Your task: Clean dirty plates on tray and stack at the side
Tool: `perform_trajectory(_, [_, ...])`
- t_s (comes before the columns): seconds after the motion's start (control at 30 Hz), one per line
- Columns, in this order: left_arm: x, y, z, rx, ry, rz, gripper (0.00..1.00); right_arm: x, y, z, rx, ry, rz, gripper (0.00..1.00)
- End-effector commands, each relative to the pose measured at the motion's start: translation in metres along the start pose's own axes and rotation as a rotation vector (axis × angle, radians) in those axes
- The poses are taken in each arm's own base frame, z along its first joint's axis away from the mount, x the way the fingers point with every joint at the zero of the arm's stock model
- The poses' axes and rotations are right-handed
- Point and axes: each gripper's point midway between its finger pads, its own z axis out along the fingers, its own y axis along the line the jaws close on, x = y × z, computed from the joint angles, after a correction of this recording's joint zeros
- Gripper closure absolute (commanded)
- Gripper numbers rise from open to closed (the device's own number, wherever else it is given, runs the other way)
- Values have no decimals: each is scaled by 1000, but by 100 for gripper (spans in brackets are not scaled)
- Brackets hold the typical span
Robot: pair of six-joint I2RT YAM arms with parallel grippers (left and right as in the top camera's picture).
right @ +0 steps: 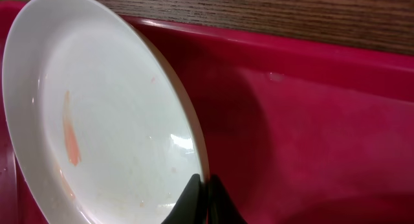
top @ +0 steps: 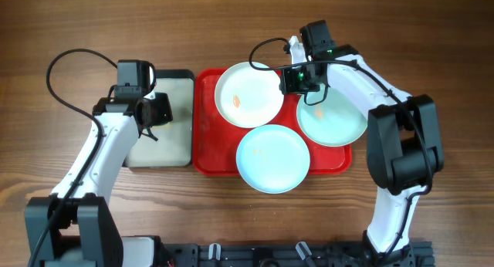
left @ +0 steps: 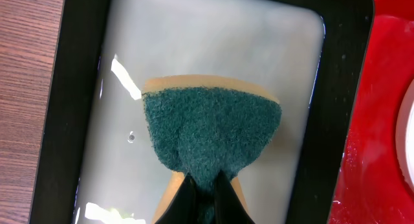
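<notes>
The left gripper (left: 202,188), wrist angled down over the black-rimmed tray (left: 77,88), pinches a green sponge (left: 210,127); the right gripper (right: 206,201) (elbow bent) pinches the white plate (right: 103,120) by its rim.

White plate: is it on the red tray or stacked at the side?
On the tray: the white plate lies in the far left part of the red tray, and the right gripper is shut on its edge.
</notes>
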Motion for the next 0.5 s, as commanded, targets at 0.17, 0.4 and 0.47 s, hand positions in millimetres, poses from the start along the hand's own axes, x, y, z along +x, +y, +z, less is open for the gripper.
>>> perform_trajectory(0.17, [-8, 3, -6, -14, -25, -9, 96, 2, 4, 5, -23, 13, 2, 96])
perform_trajectory(0.4, [-7, 3, -6, -14, -23, -5, 96, 2, 4, 5, -24, 11, 1, 96])
perform_trajectory(0.47, [-8, 3, -6, -13, -27, 34, 96, 2, 4, 5, -23, 11, 1, 96])
